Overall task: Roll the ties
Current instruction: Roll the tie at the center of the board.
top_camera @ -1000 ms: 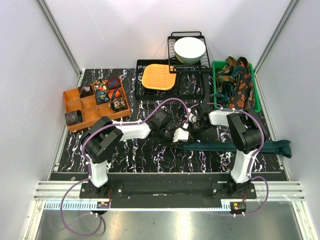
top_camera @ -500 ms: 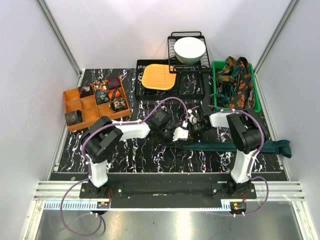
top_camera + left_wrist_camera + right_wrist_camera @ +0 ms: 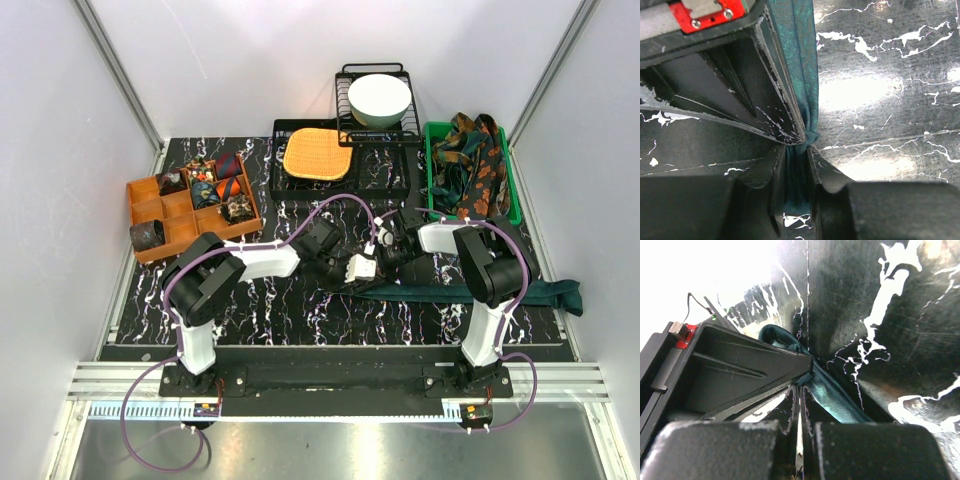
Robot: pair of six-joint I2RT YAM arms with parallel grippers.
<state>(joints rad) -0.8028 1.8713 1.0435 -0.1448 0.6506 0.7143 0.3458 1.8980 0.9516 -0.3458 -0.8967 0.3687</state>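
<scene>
tie (image 3: 425, 292): plain teal, flat on table (image 3: 300, 310), long axis left-right, stretching right from both grippers.
left gripper (image 3: 797, 155): clamped on tie's left end.
right gripper (image 3: 799, 390): closed, tips meeting left's; pinching cloth, cannot tell.

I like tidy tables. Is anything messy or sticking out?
Yes. The plain teal tie lies stretched out, its wide end poking off the marble mat at right. The patterned ties sit heaped in the green bin.
</scene>
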